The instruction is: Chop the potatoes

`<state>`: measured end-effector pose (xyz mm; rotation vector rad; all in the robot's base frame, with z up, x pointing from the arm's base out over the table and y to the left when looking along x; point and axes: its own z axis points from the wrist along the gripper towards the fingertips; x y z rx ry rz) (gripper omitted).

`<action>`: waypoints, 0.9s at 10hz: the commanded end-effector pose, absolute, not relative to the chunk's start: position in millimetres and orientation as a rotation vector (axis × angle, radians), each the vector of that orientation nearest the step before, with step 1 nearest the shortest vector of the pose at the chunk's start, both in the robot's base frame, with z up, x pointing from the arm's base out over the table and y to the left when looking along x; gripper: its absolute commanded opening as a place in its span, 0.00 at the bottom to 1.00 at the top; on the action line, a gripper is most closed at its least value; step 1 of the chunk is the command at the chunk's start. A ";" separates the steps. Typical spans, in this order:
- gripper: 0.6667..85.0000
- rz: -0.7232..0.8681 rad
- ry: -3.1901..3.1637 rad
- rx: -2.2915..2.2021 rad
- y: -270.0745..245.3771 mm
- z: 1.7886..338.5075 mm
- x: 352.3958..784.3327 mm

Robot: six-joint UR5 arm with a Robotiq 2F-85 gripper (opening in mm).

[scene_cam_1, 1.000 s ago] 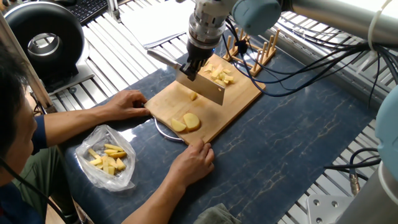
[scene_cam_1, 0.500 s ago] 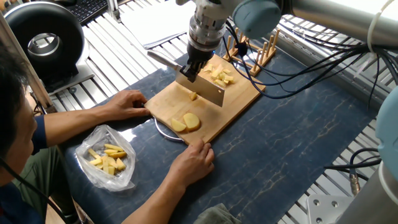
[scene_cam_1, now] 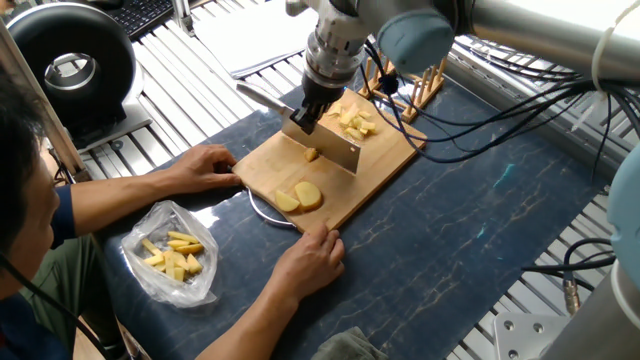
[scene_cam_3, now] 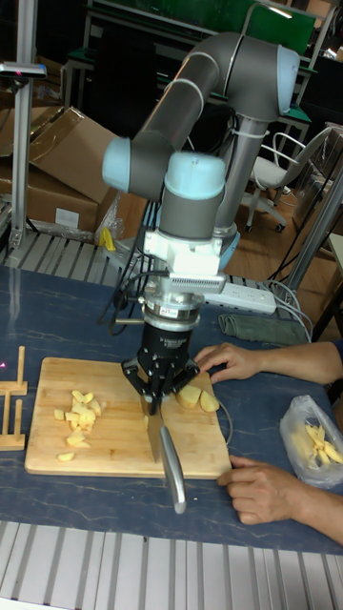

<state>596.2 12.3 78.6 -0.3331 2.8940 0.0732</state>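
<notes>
UR5 arm bent over, wrist pointing straight down, gripper (scene_cam_3: 159,393) jaws clamped

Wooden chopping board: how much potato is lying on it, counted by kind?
Large pale yellow rounded potato slices: 2
Small lone pale yellow potato piece: 1
Heap of small chopped pale yellow potato bits: 1
Total: 4
</notes>
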 end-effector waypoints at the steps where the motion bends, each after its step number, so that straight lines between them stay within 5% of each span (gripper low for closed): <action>1: 0.00 0.119 2.945 -0.347 17.7 120.4 585.7; 9: 0.00 0.095 2.903 -0.323 22.8 92.4 600.9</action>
